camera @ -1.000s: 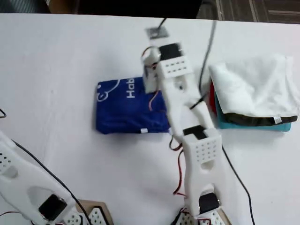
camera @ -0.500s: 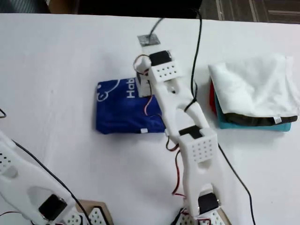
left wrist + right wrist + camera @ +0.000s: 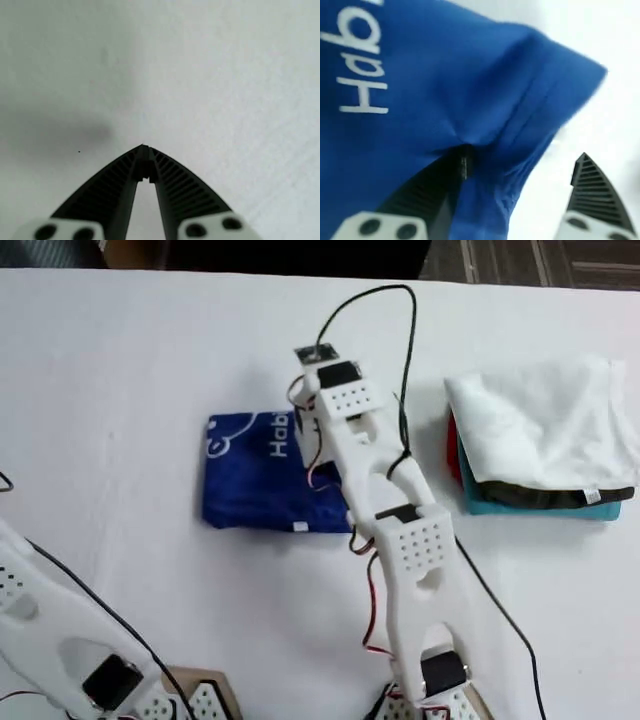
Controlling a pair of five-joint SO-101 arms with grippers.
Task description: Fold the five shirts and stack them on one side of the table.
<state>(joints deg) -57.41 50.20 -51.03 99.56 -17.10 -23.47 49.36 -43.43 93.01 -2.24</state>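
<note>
My right gripper (image 3: 522, 154) is wide open astride the blue shirt (image 3: 250, 475) edge, holding nothing. I risk pinching only the top layer; lifting would unfold it.

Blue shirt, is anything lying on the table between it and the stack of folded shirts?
Nothing visible lies there: bare table separates the blue shirt from the stack. The right arm extends above that gap.

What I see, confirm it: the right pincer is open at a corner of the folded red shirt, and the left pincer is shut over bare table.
Wrong on the colour: the folded shirt is blue, not red, as the right wrist view shows. The right pincer is open at a corner of it, and the left pincer is shut over bare table.
</note>
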